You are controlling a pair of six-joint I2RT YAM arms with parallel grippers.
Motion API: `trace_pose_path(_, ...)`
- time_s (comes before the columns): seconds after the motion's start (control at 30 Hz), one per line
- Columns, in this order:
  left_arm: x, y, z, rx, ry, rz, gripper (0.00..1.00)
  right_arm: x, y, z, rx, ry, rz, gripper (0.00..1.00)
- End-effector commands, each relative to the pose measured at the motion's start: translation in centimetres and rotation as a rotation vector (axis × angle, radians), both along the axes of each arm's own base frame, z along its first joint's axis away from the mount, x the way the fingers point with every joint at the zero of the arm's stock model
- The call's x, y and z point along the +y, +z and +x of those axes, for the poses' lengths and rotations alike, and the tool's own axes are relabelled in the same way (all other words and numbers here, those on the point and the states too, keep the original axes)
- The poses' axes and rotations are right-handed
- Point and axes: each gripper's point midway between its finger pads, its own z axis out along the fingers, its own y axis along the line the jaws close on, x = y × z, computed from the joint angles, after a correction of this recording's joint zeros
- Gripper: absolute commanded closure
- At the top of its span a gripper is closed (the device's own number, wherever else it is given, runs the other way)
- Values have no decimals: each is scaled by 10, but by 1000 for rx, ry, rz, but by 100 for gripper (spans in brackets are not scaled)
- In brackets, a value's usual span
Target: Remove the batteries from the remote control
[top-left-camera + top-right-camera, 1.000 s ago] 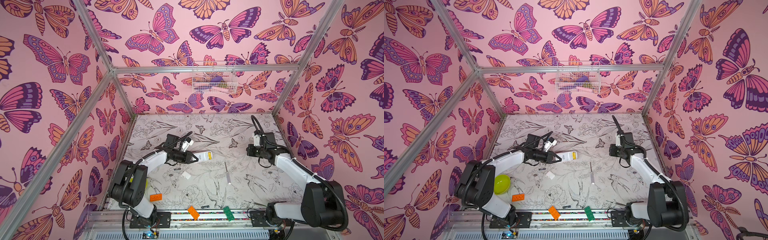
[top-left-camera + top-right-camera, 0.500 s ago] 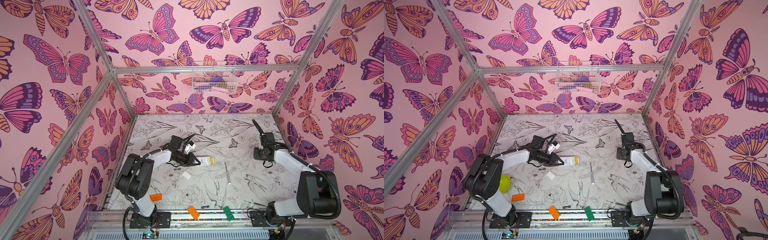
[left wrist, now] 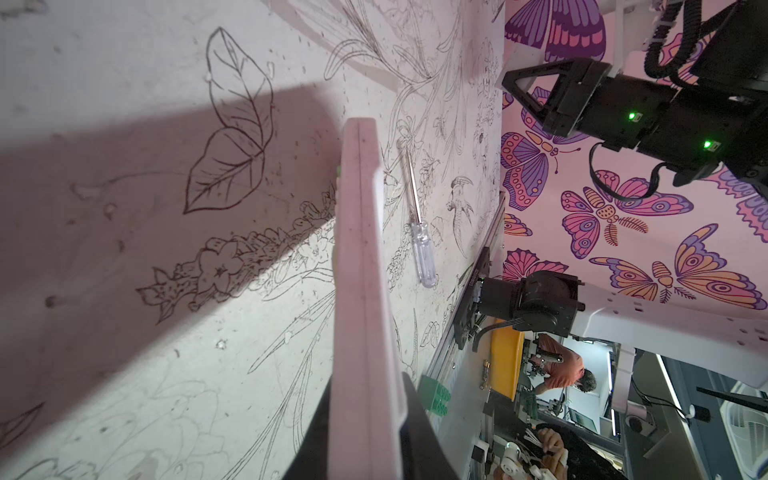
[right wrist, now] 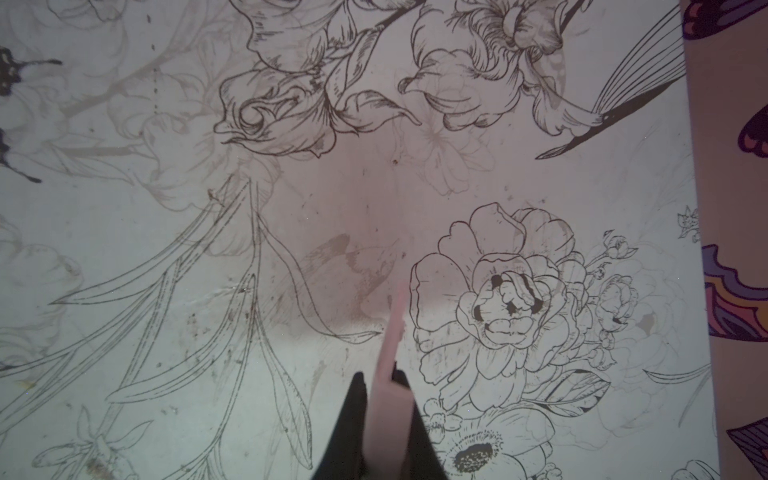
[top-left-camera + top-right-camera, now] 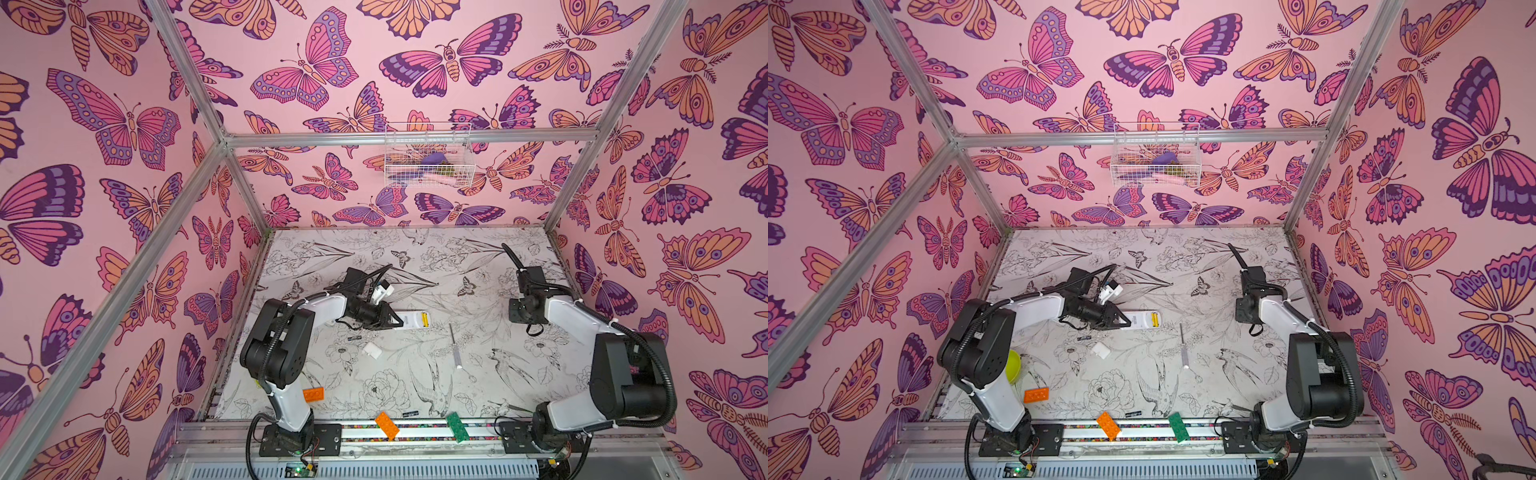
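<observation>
My left gripper (image 5: 395, 322) (image 5: 1121, 322) (image 3: 365, 386) is shut on one end of the white remote control (image 5: 409, 320) (image 5: 1138, 321) (image 3: 359, 249), holding it just above the mat. Two yellow batteries (image 5: 424, 319) (image 5: 1154, 319) show in the remote's open far end. A black battery (image 5: 354, 339) (image 5: 1084, 338) lies on the mat near the white cover (image 5: 372, 351) (image 5: 1100, 350). My right gripper (image 4: 378, 374) (image 3: 508, 83) hangs at the right, apart from the remote, shut on a thin pale strip (image 4: 392, 324).
A clear-handled screwdriver (image 5: 455, 347) (image 3: 419, 232) lies right of the remote. Orange bricks (image 5: 313, 394) (image 5: 386, 424) and a green brick (image 5: 457, 427) sit near the front rail. A yellow-green bowl (image 5: 1013, 365) is behind the left arm. A wire basket (image 5: 428, 156) hangs on the back wall.
The right gripper has drawn back to the right, away from the remote. The left gripper has carried the remote slightly right and nearer the front.
</observation>
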Motion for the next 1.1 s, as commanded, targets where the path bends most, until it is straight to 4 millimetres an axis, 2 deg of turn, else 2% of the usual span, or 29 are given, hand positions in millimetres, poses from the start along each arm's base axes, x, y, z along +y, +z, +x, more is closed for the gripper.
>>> trace_pose_path(0.0,7,-16,3,13,22,83,88,1,-5,1,23,15,6,88)
trace_pose_path(0.13,13,-23,9,4,35,148,84,2,-8,1,40,19,7,88)
trace_pose_path(0.23,16,-29,11,-2,38,180,76,3,-10,2,42,22,11,87)
trace_pose_path(0.67,35,-44,27,-11,90,270,57,7,-15,1,52,31,33,79)
trace_pose_path(0.97,47,-34,36,-85,106,305,49,15,-22,0,77,48,60,76)
trace_pose_path(1.07,53,-25,37,-140,113,329,44,15,-22,-2,82,49,59,75)
